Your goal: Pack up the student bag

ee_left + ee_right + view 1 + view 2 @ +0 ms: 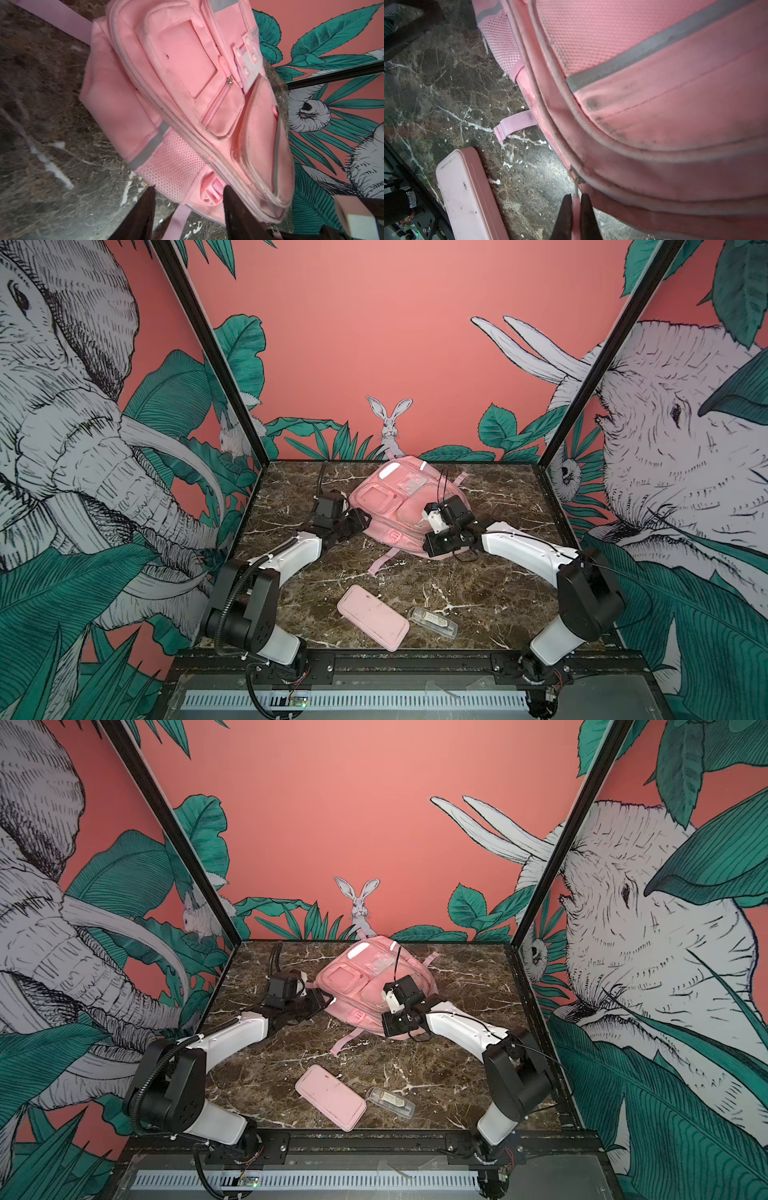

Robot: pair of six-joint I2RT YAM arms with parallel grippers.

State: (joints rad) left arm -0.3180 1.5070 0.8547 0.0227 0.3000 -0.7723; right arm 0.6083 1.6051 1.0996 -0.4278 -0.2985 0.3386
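While right tool (576,198) pinches the student bag's (675,108) zipper pull (576,214), left tool (189,189) apart, near its buckle (212,192)

Close in, the right tool (576,197) runs off the frame edge, only dark tips showing, and the zip pull (576,207) pinched between them is smeared soft. The pink pouch (467,193) is cropped there too. In both top views that tool's tips are lost under its own wrist, which also covers the near right corner of the student bag (390,497). On the left tool (189,189), two dark tips, rest cut off. And the clear case (434,621): contents too small to read.
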